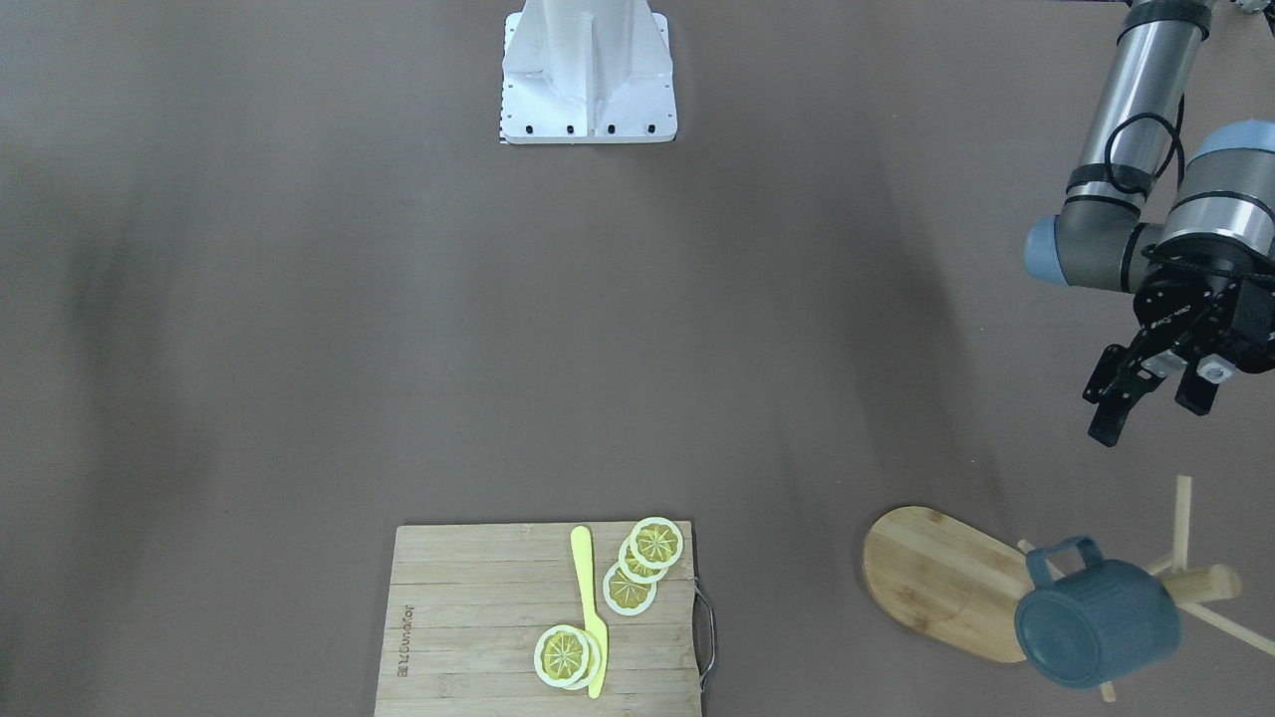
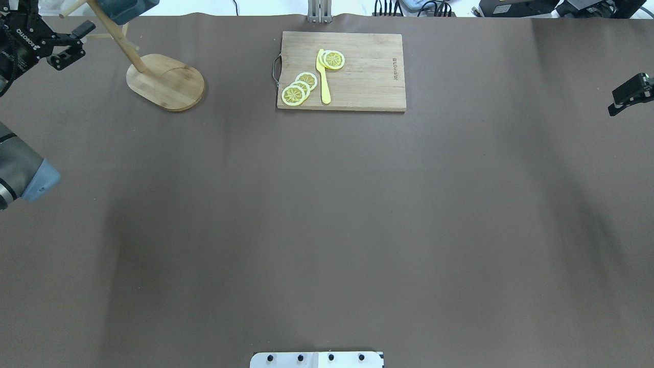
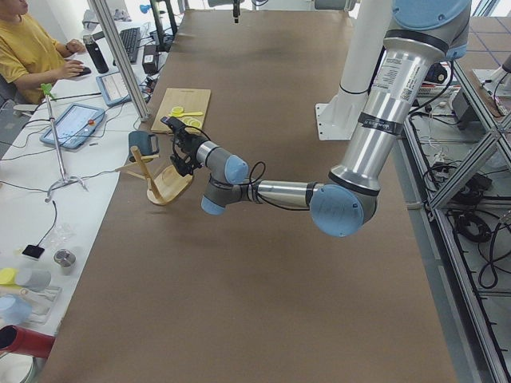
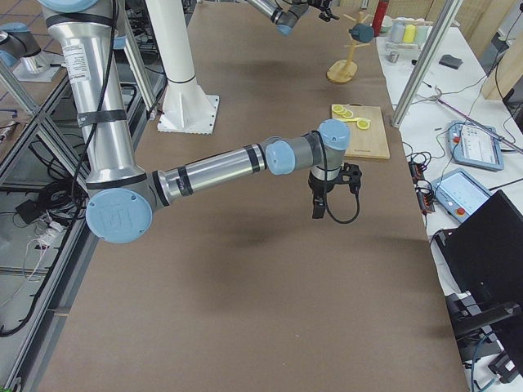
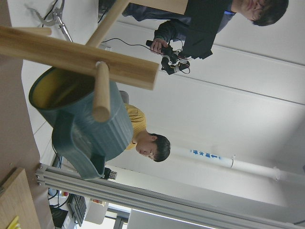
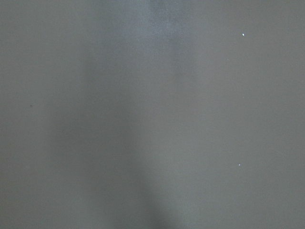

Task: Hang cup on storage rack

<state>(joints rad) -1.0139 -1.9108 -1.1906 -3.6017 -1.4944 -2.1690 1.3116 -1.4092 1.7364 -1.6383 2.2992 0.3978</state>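
teal-blue and ribbed, the cup [image 1: 1096, 622] hangs on the storage rack [image 1: 936, 583], held in the air over the rack's oval bamboo base at the far corner of the table on my left side. its loop handle [image 1: 1061, 558] seems to be threaded over one thin peg [image 1: 1026, 546], though the joint is small in the front view, so i say that only as likely. from my left wrist i see the cup's yellow inside, with its mouth tipped sideways and a dowel crossing in front of it. my left gripper [image 1: 1152, 406] hovers near the rack on my side of it, fingers spread wide with nothing between them, touching neither cup nor wood. my right gripper [image 2: 631, 94] is well apart from all this, over the brown table cover [image 2: 327, 230] at the other end. only a dark sliver of it shows from overhead, so i cannot tell whether its fingers are apart or together, and my right wrist sees only blurred brown cover. by the far edge lies a slatted cutting board [image 1: 478, 617] with a yellow knife [image 1: 590, 612] on it. lemon slices [image 1: 642, 563] overlap one another just beside the handle, and more sit against the blade nearer the tip.
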